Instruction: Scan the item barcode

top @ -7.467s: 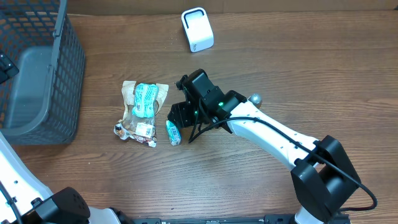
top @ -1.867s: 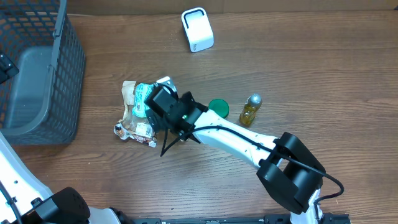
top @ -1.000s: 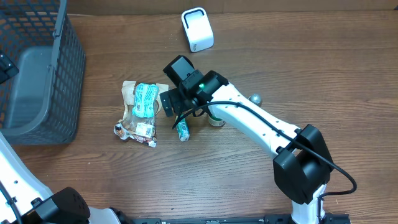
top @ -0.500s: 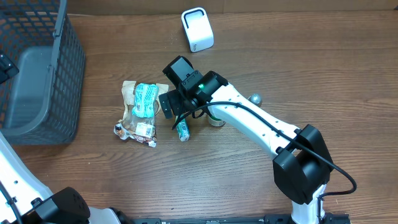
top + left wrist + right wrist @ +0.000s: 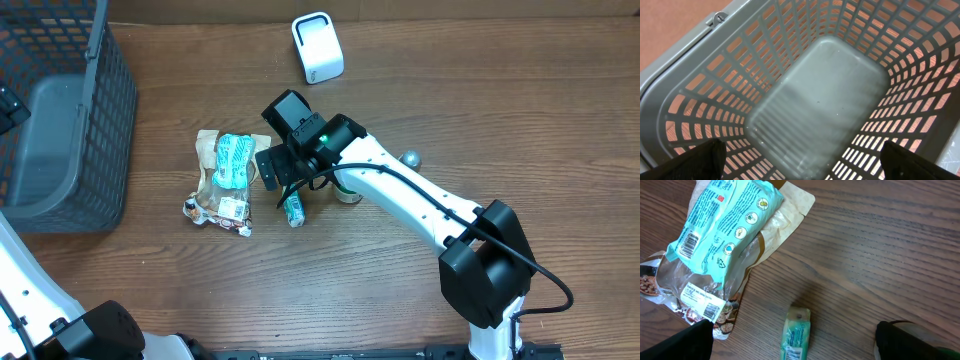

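Tube (image 5: pixel 291 208) is lying flat on the surface (image 5: pixel 520 90), just beside the pouches (image 5: pixel 228 180) and well apart from the white scanner (image 5: pixel 317 47); a grey basket (image 5: pixel 110 110) is standing at the left edge. From the left wrist, the left tool (image 5: pixel 807 162) is hovering over the basket's floor, fingers spread wide and pinching nothing. From the right wrist, the right tool (image 5: pixel 795 342) is hanging above the tube, fingers spread wide, the tube lying between them and touching neither; barcodes are showing on the pouches.
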Motion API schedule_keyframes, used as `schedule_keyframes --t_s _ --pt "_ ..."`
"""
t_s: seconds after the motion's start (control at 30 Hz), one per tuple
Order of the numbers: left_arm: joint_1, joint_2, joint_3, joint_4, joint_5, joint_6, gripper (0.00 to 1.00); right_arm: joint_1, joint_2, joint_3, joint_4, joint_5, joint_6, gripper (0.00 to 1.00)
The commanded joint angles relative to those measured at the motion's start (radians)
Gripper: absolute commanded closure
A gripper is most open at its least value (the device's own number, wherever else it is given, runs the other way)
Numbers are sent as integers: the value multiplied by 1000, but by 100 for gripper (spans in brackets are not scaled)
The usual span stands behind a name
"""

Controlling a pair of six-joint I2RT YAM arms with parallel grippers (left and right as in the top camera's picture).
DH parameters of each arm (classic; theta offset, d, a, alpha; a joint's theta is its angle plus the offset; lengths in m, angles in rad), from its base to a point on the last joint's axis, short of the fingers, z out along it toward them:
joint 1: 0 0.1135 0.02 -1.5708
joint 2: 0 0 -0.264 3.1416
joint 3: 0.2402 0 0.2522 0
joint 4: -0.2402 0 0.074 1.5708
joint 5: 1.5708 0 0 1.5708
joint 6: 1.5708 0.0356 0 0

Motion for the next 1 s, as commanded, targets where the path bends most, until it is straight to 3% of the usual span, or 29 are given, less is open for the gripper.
schedule_keyframes --t_s 0.0,0.97 --pt "-1 8 18 1 8 19 0 3 -39 29 2 -2 -5 0" --pt "-1 8 18 1 8 19 0 3 -39 29 -58 -2 -5 0"
